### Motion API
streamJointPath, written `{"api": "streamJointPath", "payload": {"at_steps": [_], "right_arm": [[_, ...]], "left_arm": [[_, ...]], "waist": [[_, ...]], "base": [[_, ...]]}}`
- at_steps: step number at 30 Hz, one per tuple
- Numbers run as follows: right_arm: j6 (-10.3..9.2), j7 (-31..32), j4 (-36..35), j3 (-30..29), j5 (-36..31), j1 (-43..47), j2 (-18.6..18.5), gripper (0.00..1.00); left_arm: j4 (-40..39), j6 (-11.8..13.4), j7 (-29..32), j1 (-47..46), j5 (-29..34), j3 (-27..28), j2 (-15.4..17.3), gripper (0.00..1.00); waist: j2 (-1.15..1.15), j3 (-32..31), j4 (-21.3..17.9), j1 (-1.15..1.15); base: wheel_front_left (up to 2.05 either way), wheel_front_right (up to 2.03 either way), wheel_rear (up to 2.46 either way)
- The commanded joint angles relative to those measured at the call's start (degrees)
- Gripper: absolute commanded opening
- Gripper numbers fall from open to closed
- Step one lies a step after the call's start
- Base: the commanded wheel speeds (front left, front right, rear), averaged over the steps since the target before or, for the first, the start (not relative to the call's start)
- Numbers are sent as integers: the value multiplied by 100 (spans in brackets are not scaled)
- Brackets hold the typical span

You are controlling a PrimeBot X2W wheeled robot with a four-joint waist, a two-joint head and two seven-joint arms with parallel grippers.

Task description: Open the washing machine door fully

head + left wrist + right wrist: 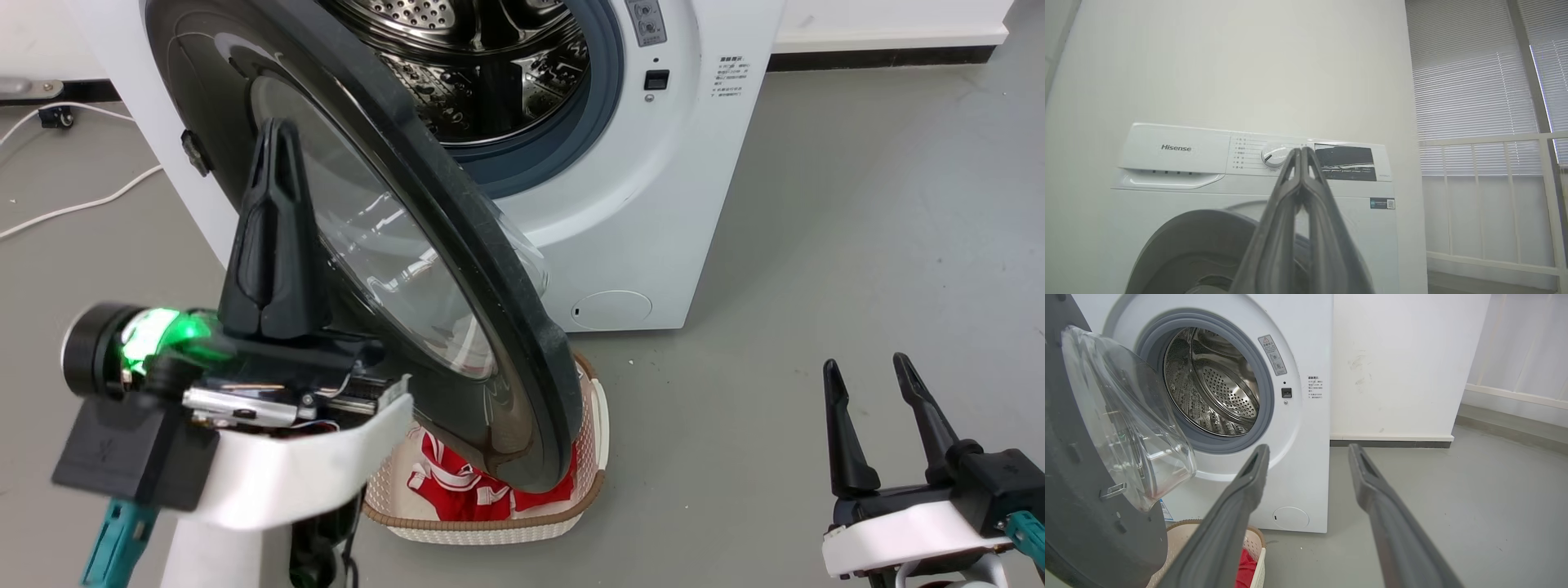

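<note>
Head view: the door [478, 261] is seen half open, the left gripper [277, 135] squeezed closed on nothing, the right gripper [865, 366] held wide; the door should be swung wider slowly

Laundry corner: washing machine [653, 204], clothes basket [490, 527] (bare grey floor [857, 245]).

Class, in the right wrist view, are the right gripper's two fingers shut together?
No, the right gripper is open, with grey floor showing between its tips.

I am holding my right hand [1307, 449] spread before the washing machine [1310, 339], the washing machine door [1077, 531] hanging open at its left.
</note>
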Motion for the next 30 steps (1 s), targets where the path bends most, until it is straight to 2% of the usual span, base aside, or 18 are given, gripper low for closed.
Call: {"api": "streamJointPath", "payload": {"at_steps": [1,5,9,17,22,27,30], "right_arm": [[-4,-33,5,-6,26,-15,20,100],[-4,-17,-8,-18,35,-6,20,100],[-4,-6,-9,-21,38,9,20,100],[-4,-9,-1,-55,112,80,20,100],[-4,-7,4,-54,165,71,20,100],[-4,-7,4,-69,202,29,20,100],[-4,-14,18,-61,218,14,20,100]], "left_arm": [[-197,-25,-13,-134,30,-120,3,0],[-686,-78,-10,-350,64,-507,4,0],[-826,-195,-9,-349,20,-1017,3,0],[-317,-522,399,172,-331,-2284,10,0],[52,-633,799,500,-513,-2964,164,0],[320,-663,1095,763,-502,-3359,408,0],[433,-602,1170,894,-422,-3415,532,0]], "waist": [[0,0,6,0],[0,-4,4,0],[0,-28,-15,0],[0,-42,-13,0],[0,-4,10,0],[0,59,28,0],[0,87,36,0]], "base": [[0,0,0],[0,0,0],[0,0,0],[0,0,0],[0,0,0],[0,0,0],[0,0,0]]}}
